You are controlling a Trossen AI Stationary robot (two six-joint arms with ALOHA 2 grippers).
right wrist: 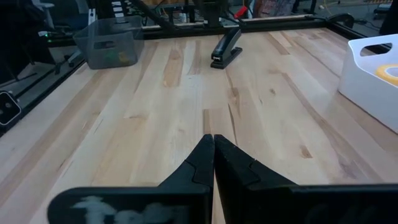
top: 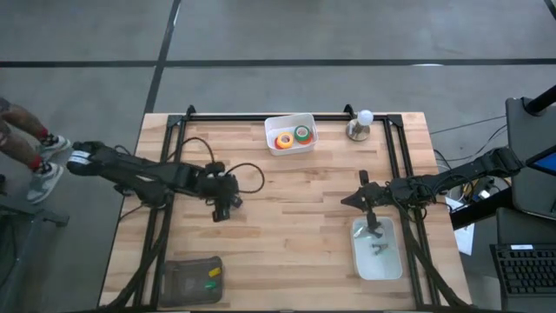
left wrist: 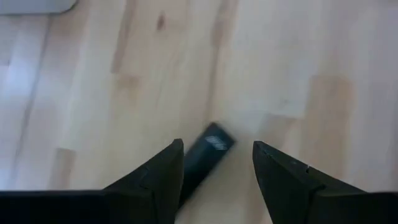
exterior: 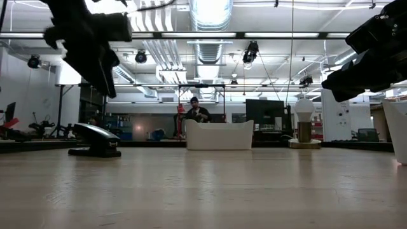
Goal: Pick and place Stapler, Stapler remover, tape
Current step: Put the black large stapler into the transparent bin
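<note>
The black stapler (exterior: 95, 141) rests flat on its base on the wooden table; in the left wrist view the stapler (left wrist: 208, 152) lies below and between my fingers. My left gripper (left wrist: 217, 158) is open and hovers above it without touching, as the low view shows (exterior: 102, 70). In the high view my left gripper (top: 222, 209) hides the stapler. Tape rolls, one orange-yellow (top: 284, 140) and one green (top: 301, 133), lie in a white bin (top: 276, 127). My right gripper (right wrist: 214, 146) is shut and holds nothing, at the table's right (top: 349, 200).
A white tray (top: 395, 261) near the right edge holds a small dark object (top: 378, 249). A dark grey bin (top: 178, 276) at the near left holds small yellow and green pieces. A bulb on a stand (top: 360, 124) stands at the far edge. Bare wood lies in the middle.
</note>
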